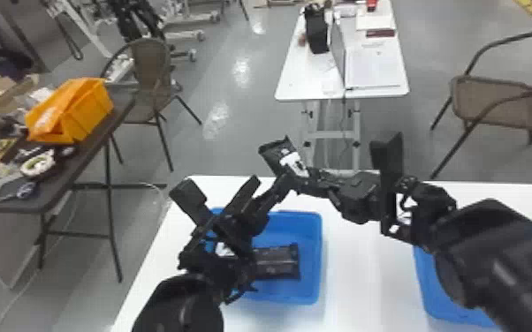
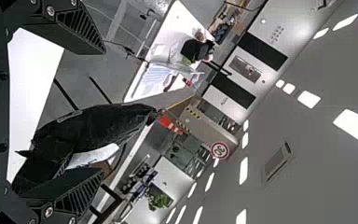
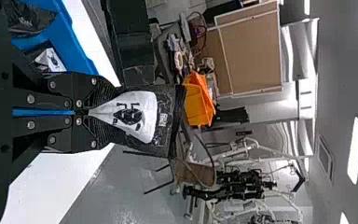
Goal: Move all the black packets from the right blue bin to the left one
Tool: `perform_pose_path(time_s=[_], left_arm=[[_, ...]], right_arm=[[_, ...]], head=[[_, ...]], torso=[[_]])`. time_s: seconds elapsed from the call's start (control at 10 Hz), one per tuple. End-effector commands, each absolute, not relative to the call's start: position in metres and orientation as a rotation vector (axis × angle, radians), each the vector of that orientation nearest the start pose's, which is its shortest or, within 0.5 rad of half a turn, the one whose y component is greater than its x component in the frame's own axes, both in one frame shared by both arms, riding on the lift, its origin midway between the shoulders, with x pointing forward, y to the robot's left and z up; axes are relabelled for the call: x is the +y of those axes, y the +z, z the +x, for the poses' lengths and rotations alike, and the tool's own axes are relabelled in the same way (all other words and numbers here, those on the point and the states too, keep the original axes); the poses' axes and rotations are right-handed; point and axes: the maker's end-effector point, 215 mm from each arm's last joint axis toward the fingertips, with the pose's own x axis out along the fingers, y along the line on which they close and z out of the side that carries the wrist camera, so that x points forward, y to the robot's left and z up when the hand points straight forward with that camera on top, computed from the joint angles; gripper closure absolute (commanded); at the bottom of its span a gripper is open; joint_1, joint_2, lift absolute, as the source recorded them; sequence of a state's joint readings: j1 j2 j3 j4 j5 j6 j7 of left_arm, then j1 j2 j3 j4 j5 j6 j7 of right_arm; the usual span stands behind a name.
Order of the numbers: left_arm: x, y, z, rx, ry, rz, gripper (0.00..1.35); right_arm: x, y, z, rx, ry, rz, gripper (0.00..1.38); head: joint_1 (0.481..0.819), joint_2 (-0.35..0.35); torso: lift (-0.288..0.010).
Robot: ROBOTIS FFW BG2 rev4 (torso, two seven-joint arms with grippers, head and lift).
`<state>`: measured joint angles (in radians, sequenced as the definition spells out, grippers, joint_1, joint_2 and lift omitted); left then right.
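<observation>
right gripper (image 3: 95, 113): narrow, closed on a packet (image 3: 168, 126); held up above table level, between the two arms.
left gripper (image 2: 103, 112): wide, fingers set apart around or just beside that packet; contact can't be told.
left bin (image 1: 315, 251): at least two black packets (image 1: 278, 262) lying inside.
right bin (image 1: 428, 287): mostly hidden by the right arm (image 1: 495, 247); remaining count can't be told.
handover: likely step in hand, right to left. Next, packet to be squared between the left fingers, gripped, then released on the right and lowered into left bin. Early release would risk a drop.
</observation>
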<state>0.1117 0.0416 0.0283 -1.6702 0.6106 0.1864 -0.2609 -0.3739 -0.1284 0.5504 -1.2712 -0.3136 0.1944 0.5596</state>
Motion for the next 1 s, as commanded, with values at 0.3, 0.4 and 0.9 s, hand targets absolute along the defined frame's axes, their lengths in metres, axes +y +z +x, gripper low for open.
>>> perform_pose_path(time_s=[0.3, 0.4, 0.9], left_arm=[[0.173, -0.362, 0.560, 0.094, -0.287, -0.567, 0.14], [0.168, -0.367, 0.561, 0.127, -0.286, -0.554, 0.25], [0.170, -0.370, 0.557, 0.139, -0.233, -0.490, 1.22]], right_arm=[[0.106, -0.369, 0.534, 0.244, 1.120, 0.056, 1.14], [0.107, -0.371, 0.533, 0.248, 1.124, 0.052, 1.14], [0.105, -0.374, 0.532, 0.249, 1.122, 0.059, 1.14]], head=[[0.695, 0.265], [0.695, 0.268], [0.695, 0.270]], torso=[[0.000], [0.000], [0.000]])
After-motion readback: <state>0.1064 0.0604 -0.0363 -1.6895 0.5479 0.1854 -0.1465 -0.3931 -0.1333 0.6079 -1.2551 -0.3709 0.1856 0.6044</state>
